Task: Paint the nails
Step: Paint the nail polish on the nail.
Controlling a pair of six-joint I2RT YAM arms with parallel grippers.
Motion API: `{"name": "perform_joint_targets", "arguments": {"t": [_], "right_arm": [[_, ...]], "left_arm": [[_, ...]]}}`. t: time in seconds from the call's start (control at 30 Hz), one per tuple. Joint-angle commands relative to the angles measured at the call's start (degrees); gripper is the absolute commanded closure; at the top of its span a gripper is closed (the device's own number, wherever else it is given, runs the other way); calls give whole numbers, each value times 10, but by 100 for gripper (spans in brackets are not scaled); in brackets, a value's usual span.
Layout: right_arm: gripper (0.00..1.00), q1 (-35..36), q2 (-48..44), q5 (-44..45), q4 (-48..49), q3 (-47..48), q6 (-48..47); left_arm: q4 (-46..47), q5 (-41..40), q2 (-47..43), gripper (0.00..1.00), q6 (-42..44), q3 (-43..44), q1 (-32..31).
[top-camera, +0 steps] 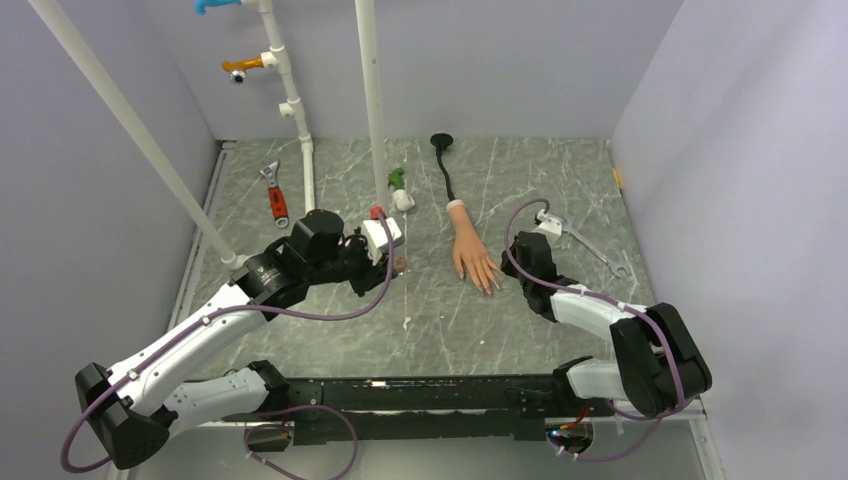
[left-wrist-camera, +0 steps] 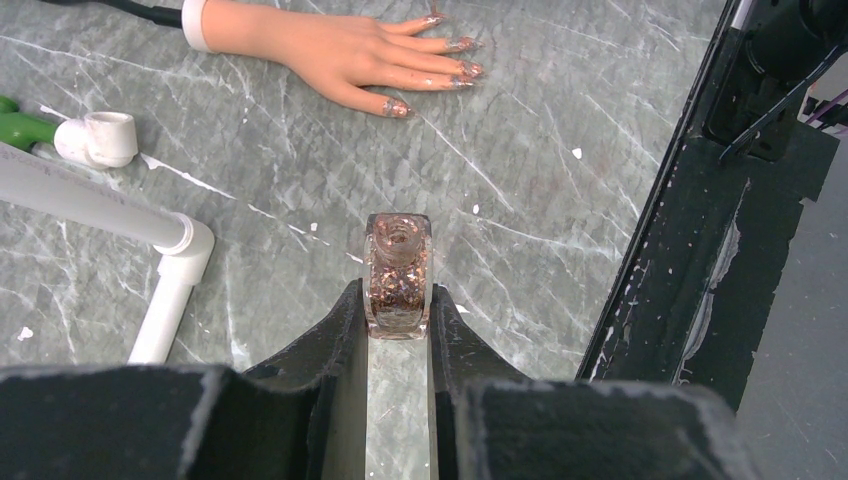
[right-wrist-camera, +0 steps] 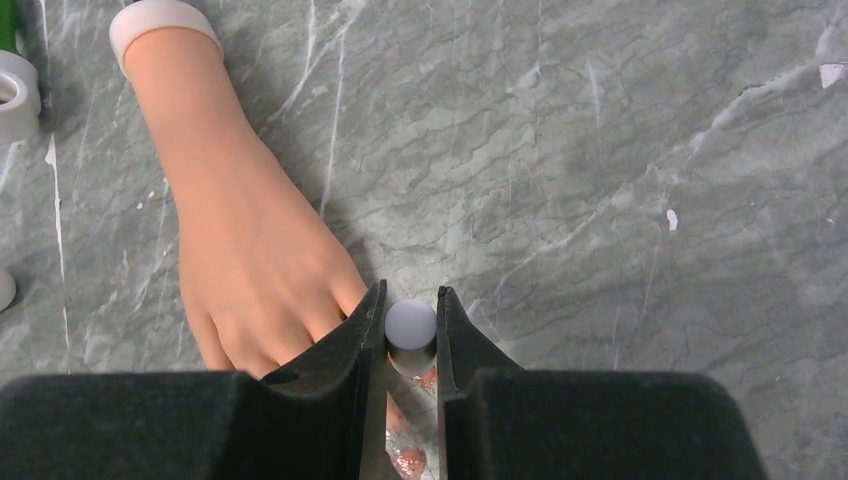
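Observation:
The peach mannequin hand (top-camera: 466, 246) lies palm down mid-table, its black stem (top-camera: 444, 170) running to the back. Its nails (left-wrist-camera: 395, 107) carry glittery polish in the left wrist view. My left gripper (left-wrist-camera: 398, 312) is shut on a small uncapped bottle (left-wrist-camera: 398, 275) of coppery glitter polish, held in the air left of the hand (left-wrist-camera: 330, 45). My right gripper (right-wrist-camera: 410, 318) is shut on the bottle's round white cap (right-wrist-camera: 410, 323), hovering right over the fingertips. A glitter-coated nail (right-wrist-camera: 408, 462) shows between its jaws, below the cap; the brush is hidden.
White PVC pipes (top-camera: 372, 100) rise behind the left gripper, and a pipe elbow (left-wrist-camera: 180, 245) lies close to the bottle. A green-handled fitting (top-camera: 399, 185), a red wrench (top-camera: 275, 195) and a silver wrench (top-camera: 585, 240) lie on the marble. A black rail (left-wrist-camera: 700, 230) borders the near edge.

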Motion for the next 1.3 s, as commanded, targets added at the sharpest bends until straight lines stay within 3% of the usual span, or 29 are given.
{"name": "perform_joint_targets", "arguments": {"t": [0.0, 0.6, 1.27], "right_arm": [[100, -3, -4, 6, 18, 5, 2], [100, -3, -46, 16, 4, -44, 5], [100, -3, -81, 32, -31, -25, -6]], "left_arm": [[10, -3, -16, 100, 9, 28, -4], [9, -3, -16, 100, 9, 28, -4], [11, -2, -30, 100, 9, 27, -4]]}}
